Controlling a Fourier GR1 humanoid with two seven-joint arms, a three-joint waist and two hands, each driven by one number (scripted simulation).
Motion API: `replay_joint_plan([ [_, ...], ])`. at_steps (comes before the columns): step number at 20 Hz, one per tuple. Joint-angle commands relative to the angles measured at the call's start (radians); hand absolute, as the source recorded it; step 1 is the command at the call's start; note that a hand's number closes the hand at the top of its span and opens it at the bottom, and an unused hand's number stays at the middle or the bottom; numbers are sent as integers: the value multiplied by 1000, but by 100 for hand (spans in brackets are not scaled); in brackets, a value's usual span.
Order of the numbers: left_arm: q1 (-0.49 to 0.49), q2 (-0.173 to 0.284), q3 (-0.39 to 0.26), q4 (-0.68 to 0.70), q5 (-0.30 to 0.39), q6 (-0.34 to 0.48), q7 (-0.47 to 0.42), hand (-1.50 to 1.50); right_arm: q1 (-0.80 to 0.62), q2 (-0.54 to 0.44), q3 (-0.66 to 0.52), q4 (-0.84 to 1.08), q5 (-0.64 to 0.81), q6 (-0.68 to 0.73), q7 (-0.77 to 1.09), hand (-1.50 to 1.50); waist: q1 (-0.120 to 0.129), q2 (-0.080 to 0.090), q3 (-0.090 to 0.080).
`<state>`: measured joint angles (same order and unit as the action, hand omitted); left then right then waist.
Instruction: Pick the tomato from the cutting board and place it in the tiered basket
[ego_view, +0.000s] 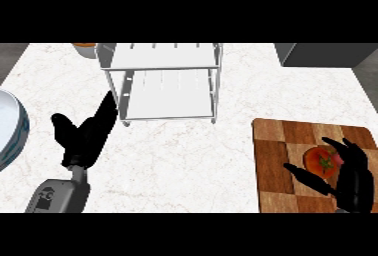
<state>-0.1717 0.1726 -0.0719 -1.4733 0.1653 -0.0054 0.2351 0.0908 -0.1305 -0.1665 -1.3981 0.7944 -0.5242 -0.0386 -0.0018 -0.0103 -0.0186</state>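
A red tomato (323, 161) lies on the wooden cutting board (277, 150) at the right of the head view. My right hand (353, 181) is over the board with its fingers arched round the tomato's right side and its thumb reaching in from the lower left; part of the tomato is hidden by the fingers. The white tiered basket (168, 82) stands at the back centre, its shelves bare. My left hand (87, 134) rests open at the left, fingers straight and pointing up, just left of the basket's front corner.
A white bowl with a blue pattern on its outside is cut off by the left edge. An orange object (86, 49) sits at the back left behind the basket. A dark grey block (321, 54) stands at the back right. The pale marble counter (184, 160) spreads between basket and board.
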Motion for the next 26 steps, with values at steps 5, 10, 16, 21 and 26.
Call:
replay_joint_plan([
  [5, -28, -9, 7, 1, -4, -21, 25, 0, -53, 27, 32, 120, 68, -74, -50, 150, 3, 11, 19],
  [10, -8, -59, -10, 36, -28, -10, -42, 0, -12, 33, 23, 28, -28, -83, -111, 150, -3, 10, 19],
  [16, -28, -37, -25, -17, -28, -18, 13, 0, 56, 116, 243, 116, 373, 190, 199, 150, 30, 27, 8],
  [21, -22, -26, -10, -12, -23, -20, 24, 0, 9, 127, 392, -87, 372, 311, 428, 150, 12, 5, 12],
  [26, 26, -47, -8, -24, -17, -7, 9, 0, 47, 129, 593, -425, 305, 360, 711, 150, -15, -7, 14],
])
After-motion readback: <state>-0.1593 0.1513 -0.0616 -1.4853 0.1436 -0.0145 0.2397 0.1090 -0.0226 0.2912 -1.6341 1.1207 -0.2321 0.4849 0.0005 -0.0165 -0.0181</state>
